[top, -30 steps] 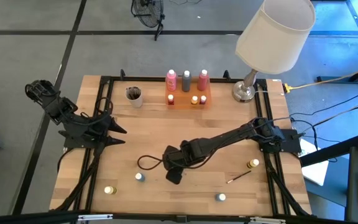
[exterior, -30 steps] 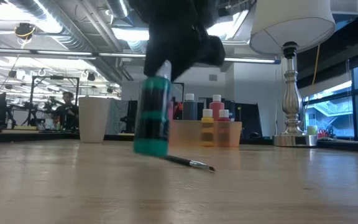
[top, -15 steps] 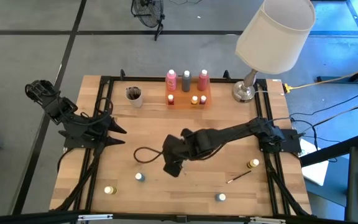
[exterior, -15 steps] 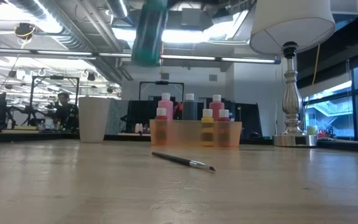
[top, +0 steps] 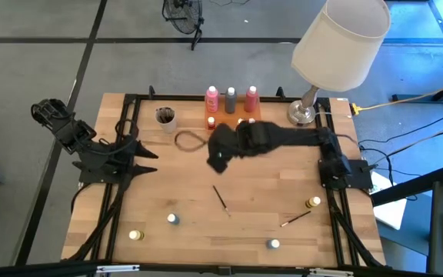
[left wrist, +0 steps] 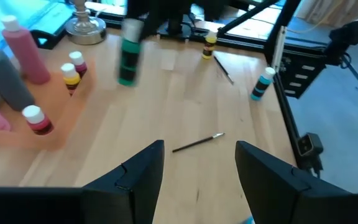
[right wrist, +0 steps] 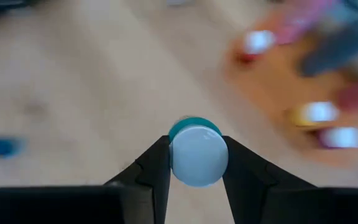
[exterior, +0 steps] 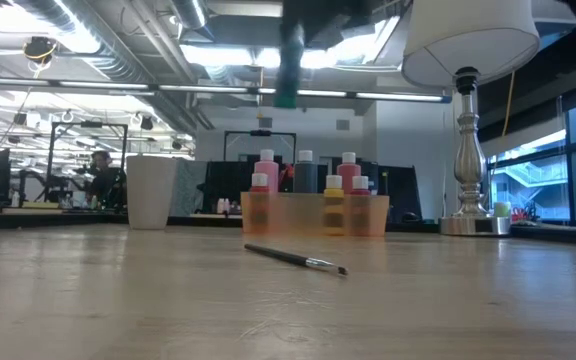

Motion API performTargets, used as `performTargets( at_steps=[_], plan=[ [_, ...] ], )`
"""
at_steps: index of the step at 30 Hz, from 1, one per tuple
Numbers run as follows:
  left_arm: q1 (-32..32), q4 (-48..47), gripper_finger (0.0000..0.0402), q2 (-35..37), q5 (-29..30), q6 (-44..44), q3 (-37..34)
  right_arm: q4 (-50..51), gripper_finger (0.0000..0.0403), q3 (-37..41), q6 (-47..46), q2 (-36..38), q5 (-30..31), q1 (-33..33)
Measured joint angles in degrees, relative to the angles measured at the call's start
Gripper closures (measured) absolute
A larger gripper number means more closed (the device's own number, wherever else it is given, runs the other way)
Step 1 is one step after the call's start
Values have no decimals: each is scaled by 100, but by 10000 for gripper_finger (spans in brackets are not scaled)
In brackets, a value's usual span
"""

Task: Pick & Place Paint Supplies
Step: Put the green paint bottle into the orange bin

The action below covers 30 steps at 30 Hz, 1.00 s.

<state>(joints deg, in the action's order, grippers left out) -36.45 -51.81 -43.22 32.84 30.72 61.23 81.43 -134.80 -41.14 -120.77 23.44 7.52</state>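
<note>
Right gripper, clamped on teal pot, now up off the table and carried from near edge toward orange tray; brush uncovered.

Your right pincer hides its green pot, a motion smear; the orange tray is blurred.

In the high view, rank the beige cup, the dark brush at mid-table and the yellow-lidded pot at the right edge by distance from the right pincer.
From the right pincer:
1. Dark brush, mid-table, just toward the front.
2. Beige cup, back left.
3. Yellow-lidded pot, front right edge.
</note>
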Motion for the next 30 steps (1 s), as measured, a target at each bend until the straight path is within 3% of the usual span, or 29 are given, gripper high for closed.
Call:
performTargets(
  at_steps=[9, 21, 30],
  plan=[
    [0, -43, 207, 111, 102, 4, 0, 876, 284, -2, 221, 4, 142, -1152],
    [2, -383, 207, 237, 528, 4, 0, 858, 284, -2, 1554, 4, -38, -2067],
    [0, -653, 207, 267, 569, 154, 0, 858, 284, 0, 1996, 152, -678, -2533]
  ],
)
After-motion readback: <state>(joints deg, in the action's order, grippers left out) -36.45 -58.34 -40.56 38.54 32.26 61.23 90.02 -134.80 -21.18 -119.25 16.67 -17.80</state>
